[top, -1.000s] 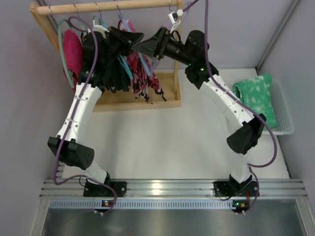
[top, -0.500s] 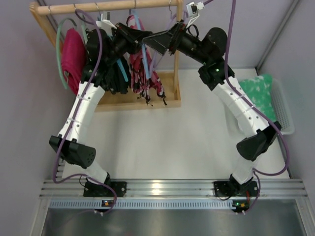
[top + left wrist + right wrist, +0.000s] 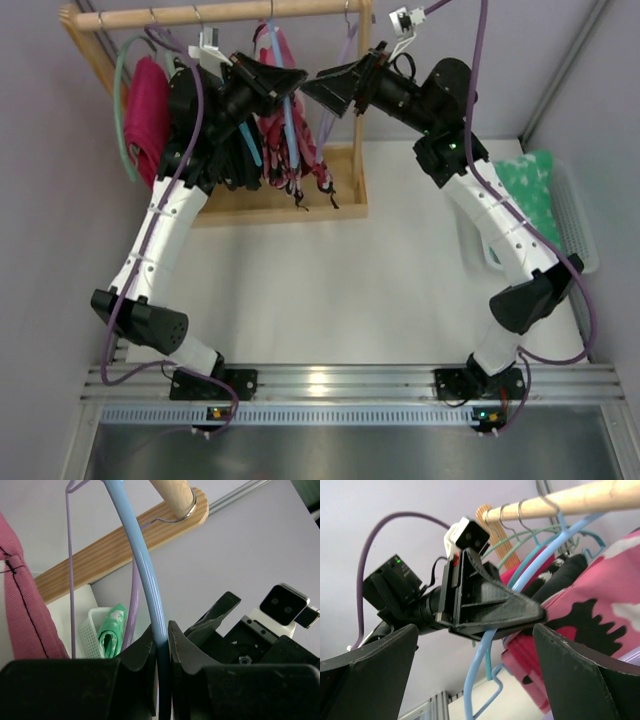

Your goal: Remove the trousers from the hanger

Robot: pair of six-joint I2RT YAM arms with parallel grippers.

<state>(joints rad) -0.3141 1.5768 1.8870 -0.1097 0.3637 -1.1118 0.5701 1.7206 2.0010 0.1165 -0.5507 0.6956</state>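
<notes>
at the wooden rail (image 3: 230, 12) at the back of the table (image 3: 330, 290), the left jaws are pressed together on the hanger (image 3: 148, 580), pinching its light-blue arm between them; in the left wrist view the arm rises out of the grip in a curve toward the rail. the right jaws are spread wide and hold nothing. they point at the left jaws from the right, close to them but not touching, and the right wrist view looks between its own two fingers (image 3: 370, 675) at the left arm's black gripper body (image 3: 490, 605) with the blue hanger arm running past it.

the trousers (image 3: 305, 150) hang on the hanger just below and behind the left jaws, pink-red with white and black blotches, their thin black cords dangling toward the rack's wooden base (image 3: 270, 205). in the right wrist view the fabric fills the right side, close beside the left jaws.

a lilac hanger (image 3: 70, 580) hangs just right of the blue one. a black garment (image 3: 225, 160) hangs to the left of the trousers, partly behind the left arm, then a magenta garment (image 3: 145, 110) with a teal-green hanger (image 3: 122, 110) at the far left end of the rail. well apart, at the table's right edge, a white basket (image 3: 578, 230) holds a green cloth (image 3: 525, 190).
</notes>
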